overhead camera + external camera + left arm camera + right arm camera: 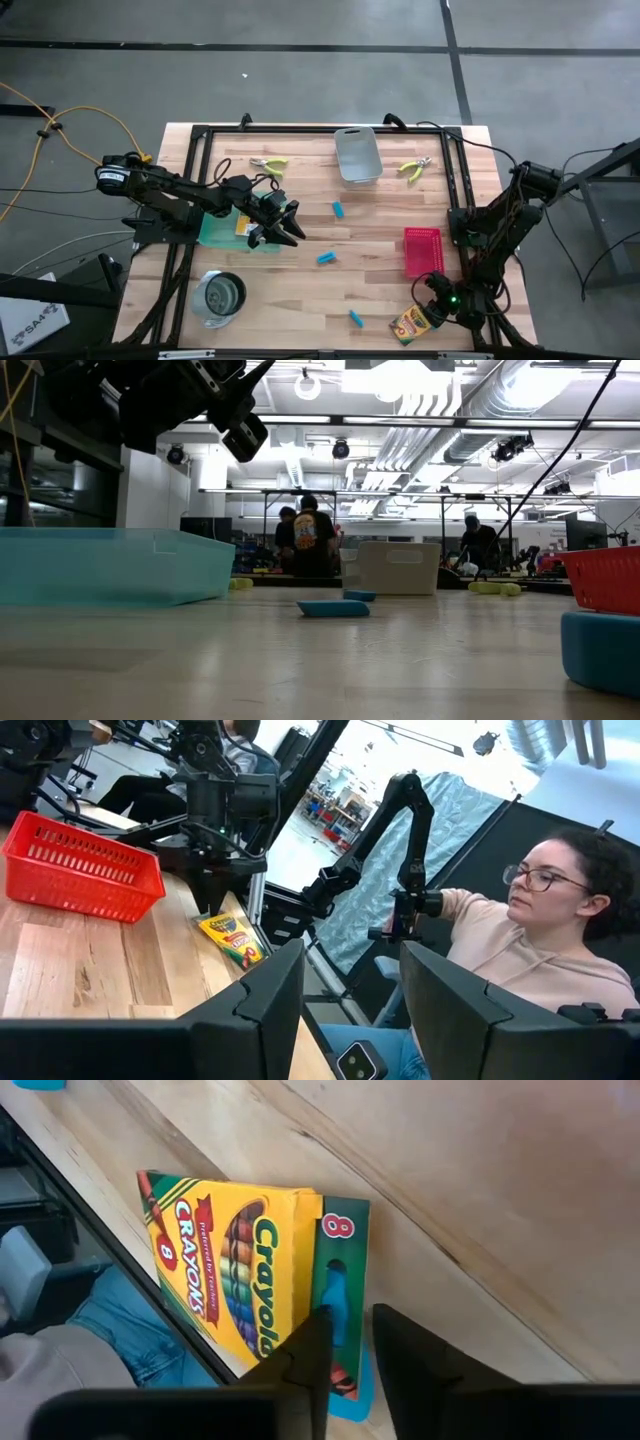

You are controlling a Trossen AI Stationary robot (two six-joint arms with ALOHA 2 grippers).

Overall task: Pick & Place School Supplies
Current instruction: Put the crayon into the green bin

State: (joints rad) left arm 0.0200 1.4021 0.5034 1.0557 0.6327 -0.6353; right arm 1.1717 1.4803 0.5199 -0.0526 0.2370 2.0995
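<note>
A yellow-and-green crayon box lies flat near the table's near right corner, also seen in the left wrist view. My right gripper stands over it, closing on its green end. My left gripper hovers open and empty beside a teal bin, left of the table's middle. Four light-blue blocks lie on the wood. Two yellow-green-handled pliers lie near the far edge. My right gripper has the box's green end flap between its two fingers, one fingertip at the yellow face's edge, the other at the flap's outer edge. The fingers slant down from above. The box rests flat on the table.
A red tray stands just beyond the right gripper, a grey bin at the far middle, and a round metal cup at the near left. A person sits beyond the table's right edge. The middle of the table is bare wood.
</note>
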